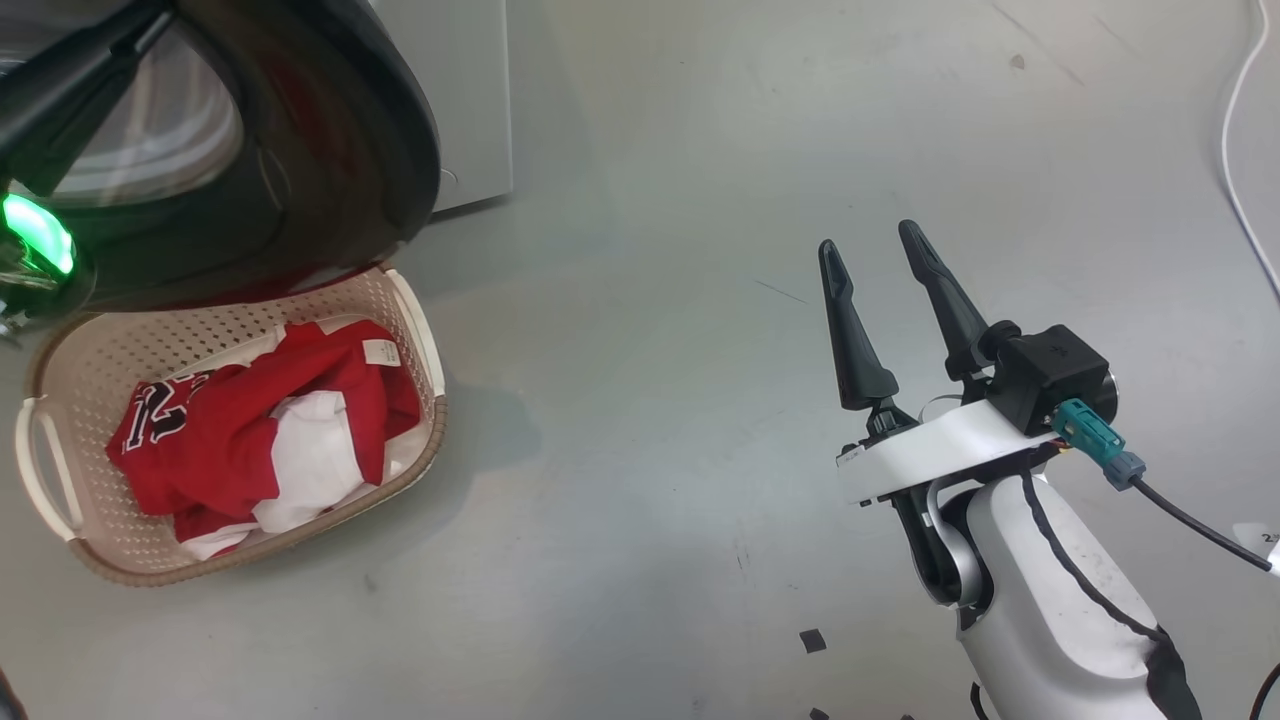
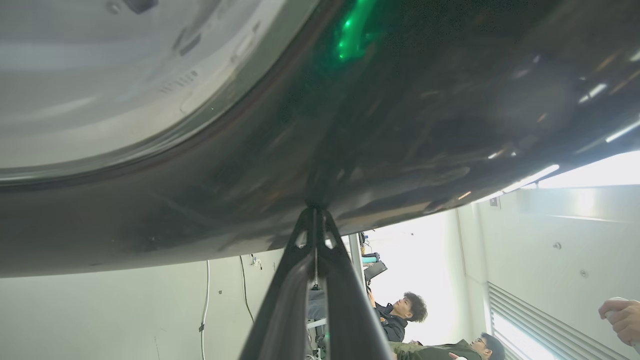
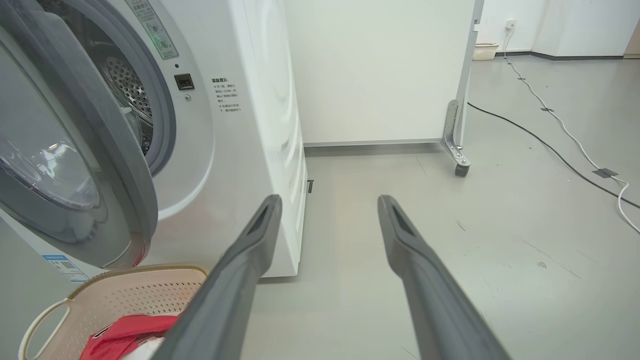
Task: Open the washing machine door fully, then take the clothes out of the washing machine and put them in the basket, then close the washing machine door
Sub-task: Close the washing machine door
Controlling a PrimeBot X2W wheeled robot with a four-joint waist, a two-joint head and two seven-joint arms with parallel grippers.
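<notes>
The washing machine door (image 1: pixel 330 150) is hanging ajar at upper left, over the basket (image 1: pixel 100 350) holding the clothes (image 1: pixel 250 420). The left gripper (image 2: pixel 315 217), fingers pinched together, is pressing its glossy rim and may skid off. The right gripper (image 1: pixel 869 236) is idling, spread wide.

washing machine door (image 1: pixel 330 150) cropped at top edge, basket (image 1: pixel 120 350) rim partly under it, printed labels (image 3: pixel 225 95) unreadable
</notes>
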